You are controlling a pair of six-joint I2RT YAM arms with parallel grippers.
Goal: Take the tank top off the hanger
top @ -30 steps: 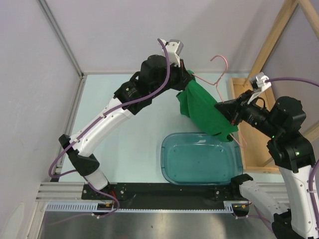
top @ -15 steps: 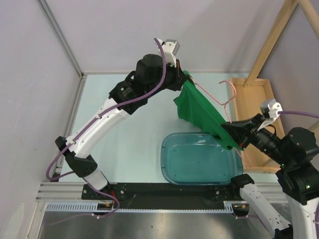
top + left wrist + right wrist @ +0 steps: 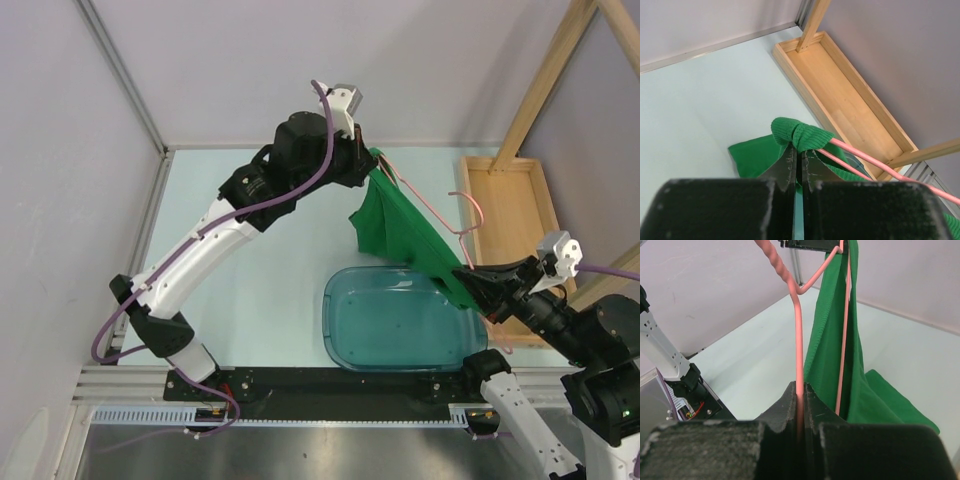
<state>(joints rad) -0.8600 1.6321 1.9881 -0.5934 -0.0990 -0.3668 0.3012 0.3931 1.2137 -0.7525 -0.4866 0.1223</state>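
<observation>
Over the open table (image 3: 250, 270), we are seeing left gripper (image 3: 797, 152) pinching tank top (image 3: 395, 225), right gripper (image 3: 801, 390) clamping hanger (image 3: 798, 340) by the far rim of the tub (image 3: 330, 300).

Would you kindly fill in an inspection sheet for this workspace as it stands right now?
Surface: pale mint table, no spills or marks seen.
Job's things: green tank top hangs stretched between the two arms, with the pink hanger running through it; not yet separated.
Clutter: teal tub below the garment, nothing seen inside.
Grippers: left gripper shut on a bunched strap of the tank top; right gripper shut on the hanger's wire.
Cables: purple cable runs along the left arm; no snag seen.
Surroundings: wooden tray at the table's right side, wooden post above it, plain grey walls.
</observation>
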